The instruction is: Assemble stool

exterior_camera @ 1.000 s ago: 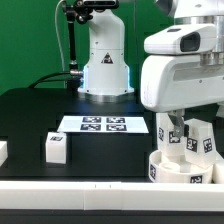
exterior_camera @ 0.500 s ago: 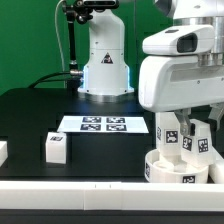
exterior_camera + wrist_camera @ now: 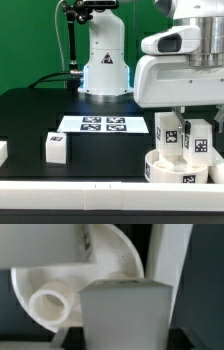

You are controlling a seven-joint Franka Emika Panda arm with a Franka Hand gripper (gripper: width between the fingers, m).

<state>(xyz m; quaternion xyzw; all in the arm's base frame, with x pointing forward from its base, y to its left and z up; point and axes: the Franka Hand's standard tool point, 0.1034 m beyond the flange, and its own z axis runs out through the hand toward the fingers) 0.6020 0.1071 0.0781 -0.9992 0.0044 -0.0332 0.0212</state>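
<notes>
Legs point(image 3: 165, 126) and seat point(image 3: 175, 170) shifted slightly, black-and-white tags point(image 3: 197, 147)

No legible text, square tags point(image 3: 92, 121) on marker board point(image 3: 135, 130), loose leg point(image 3: 57, 147)

Robotics lab: a white robot arm's rounded base point(image 3: 105, 65) sits on a matt black tabletop point(image 3: 30, 115) beside the marker board point(image 3: 103, 125), before a green backdrop wall point(image 3: 25, 40).

Leg point(image 3: 56, 148) before marker board point(image 3: 103, 124), seat point(image 3: 170, 171) apart
</notes>
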